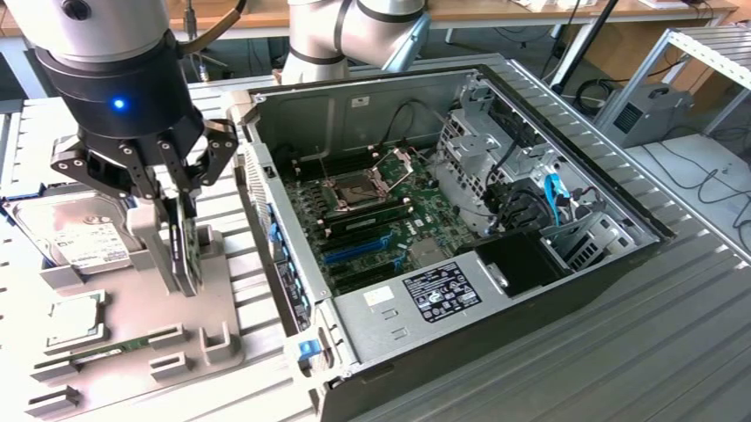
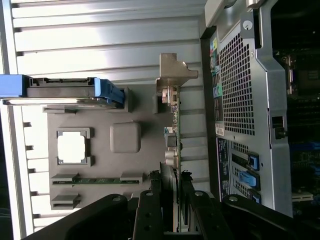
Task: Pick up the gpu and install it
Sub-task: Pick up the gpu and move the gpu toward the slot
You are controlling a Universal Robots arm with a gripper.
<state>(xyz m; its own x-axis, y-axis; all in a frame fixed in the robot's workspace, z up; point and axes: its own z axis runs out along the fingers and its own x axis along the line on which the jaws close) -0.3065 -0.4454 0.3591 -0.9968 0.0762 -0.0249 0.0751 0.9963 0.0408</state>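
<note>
Your end effector [image 1: 176,220] has its fingers [image 2: 150,210] drawn in narrow on either face of the gpu [image 1: 188,268], and in the wrist view they look pressed against it, so I judge the card gripped. The card stands on edge, upright, in the grey parts holder [image 1: 153,325] on the desk [image 1: 657,352], with its silvery bracket [image 2: 172,75] at the end farthest from the fingers. I cannot tell whether its lower edge has left the holder's slot.

The step in hand is the pick, so pull straight up along the card's own plane. A tilt would probably wedge it in the slot or twist it between the pads. Your grip sits toward one end, so watch for the bracket end drooping.

The hard drive [image 1: 76,242] lies just beside the holder's post, with the processor [image 1: 76,321] and the memory stick [image 1: 112,350] nearer the front, so clear them in height before you travel sideways. The open computer case [image 1: 528,290] lies to the exterior view's right with the motherboard [image 1: 375,211] exposed. Its near wall is likely the main snag.
</note>
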